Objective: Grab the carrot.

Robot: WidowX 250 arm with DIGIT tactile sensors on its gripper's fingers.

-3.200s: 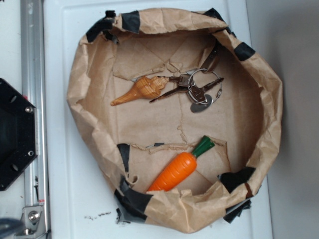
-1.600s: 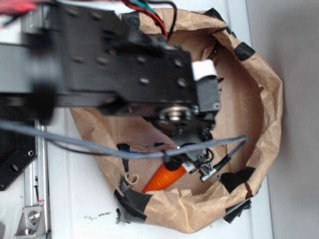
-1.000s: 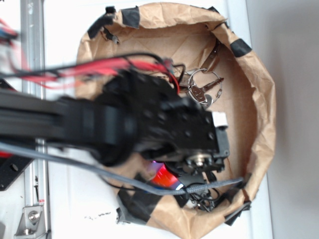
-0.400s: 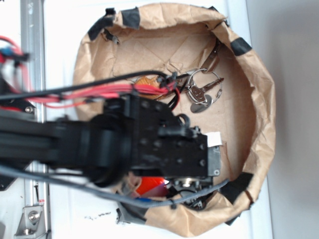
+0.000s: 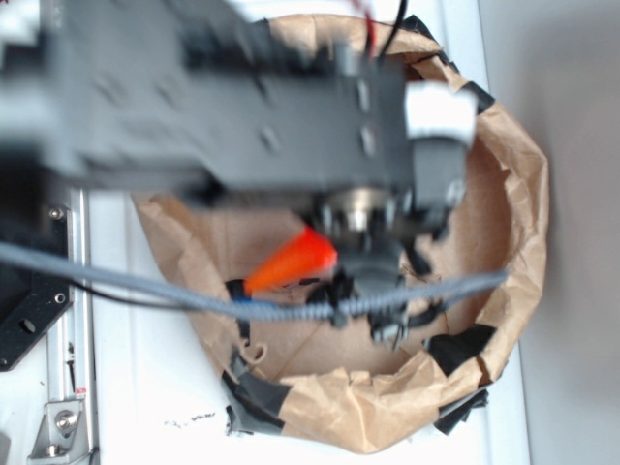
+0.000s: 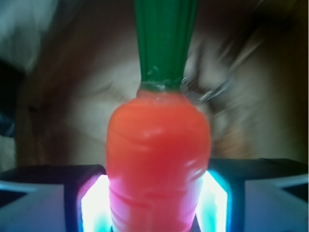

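Carrot (image 6: 158, 159) is clamped between the two fingers (image 6: 29, 200). Wrist view shows a lit pad pressed against each flank of the orange body, no gap either side. Grip sits on the fat upper part of the body, just under the green stem (image 6: 164, 36), which sticks out past the fingers. Prob chosen because that's the widest, roundest bit, so the pads get the most contact; the ridged glossy plastic could still slip if squeezed nearer the taper.

From the exterior view the gripper (image 5: 373, 266) hangs under the blurred black arm (image 5: 223, 97), w/ the carrot's pointed tip (image 5: 266, 276) poking out to the left and slightly down. Carrot looks to be off the bag floor, tho the blur makes that a judgement, not a certainty. So the grab itself looks done or nearly done; what's left is holding it secure.

Room: all this is inside a crumpled brown paper bag (image 5: 513, 194) w/ rolled-down walls, patched w/ black tape (image 5: 460, 349), sitting on a white table (image 5: 155, 387). Walls ring the gripper on every side; near wall and right wall are closest. Straight up is the only open way out. A grey cable (image 5: 145, 291) droops across the bag mouth beside the tip and could snag on the rim. Other bag contents hidden by the arm.
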